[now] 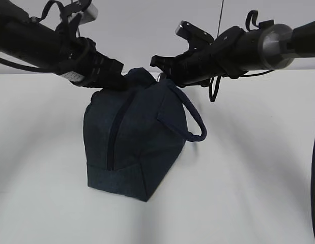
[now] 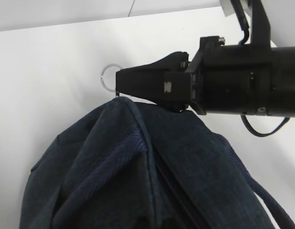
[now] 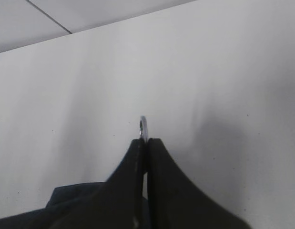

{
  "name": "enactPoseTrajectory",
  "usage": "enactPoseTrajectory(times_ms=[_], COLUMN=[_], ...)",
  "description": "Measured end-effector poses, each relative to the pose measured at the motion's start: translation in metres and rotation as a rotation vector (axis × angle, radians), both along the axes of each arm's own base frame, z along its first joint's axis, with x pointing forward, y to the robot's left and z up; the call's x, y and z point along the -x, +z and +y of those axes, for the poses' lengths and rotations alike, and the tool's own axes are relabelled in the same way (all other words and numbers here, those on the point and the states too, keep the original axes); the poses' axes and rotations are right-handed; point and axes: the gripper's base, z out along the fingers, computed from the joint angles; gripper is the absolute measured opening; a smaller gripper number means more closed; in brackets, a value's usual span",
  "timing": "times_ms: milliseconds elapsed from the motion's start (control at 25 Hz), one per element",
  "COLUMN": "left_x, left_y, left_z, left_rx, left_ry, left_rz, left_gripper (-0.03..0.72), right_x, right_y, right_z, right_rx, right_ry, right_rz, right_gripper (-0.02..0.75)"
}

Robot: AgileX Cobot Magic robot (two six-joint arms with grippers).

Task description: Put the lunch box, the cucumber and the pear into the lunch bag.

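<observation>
The lunch bag (image 1: 134, 140) stands upright mid-table (image 1: 249, 193), zipper (image 1: 114, 137) running down its near face, loop handle (image 1: 190, 114) hanging to the right. The right gripper (image 3: 145, 143) is clamped on the metal ring pull (image 2: 109, 78) at the bag's top edge. The left gripper (image 1: 114, 76) presses into the top fabric; its jaws are hidden. Bare table surrounds the bag.

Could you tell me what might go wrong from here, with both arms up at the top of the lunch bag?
1. The right gripper pinches only the thin metal ring pull; it may slip out under a pull.
2. The left gripper appears to pinch fabric at the lunch bag top; if that hold gives, the bag may tip or drag instead of the zipper moving.
3. The loop handle hangs beside the right arm and could snag.
</observation>
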Motion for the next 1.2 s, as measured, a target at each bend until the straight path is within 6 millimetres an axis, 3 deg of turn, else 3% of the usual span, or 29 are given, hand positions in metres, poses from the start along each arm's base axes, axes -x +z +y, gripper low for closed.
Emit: enactPoseTrajectory(times_ms=[680,760,880,1000,1200], left_x=[0.002,0.003,0.006,0.008,0.011], left_y=[0.005,0.008,0.013,0.013,0.012], left_z=[0.001,0.001,0.001,0.0,0.002], left_rx=[0.002,0.012,0.02,0.023,0.023], left_ry=[0.009,0.009,-0.001,-0.019,-0.058], left_rz=[-0.019,-0.021,-0.023,-0.008,0.033], left_gripper=[0.019,0.065,0.197,0.299,0.337], right_x=[-0.001,-0.002,-0.004,-0.001,0.01], right_y=[-0.015,-0.011,-0.004,0.015,0.063], right_z=[0.004,0.004,0.005,0.005,0.005], right_rx=[0.007,0.027,0.047,0.071,0.097], right_ry=[0.044,0.076,0.115,0.163,0.241], right_rz=[0.036,0.016,-0.014,-0.067,-0.178], right_gripper=[0.008,0.066,0.264,0.42,0.474])
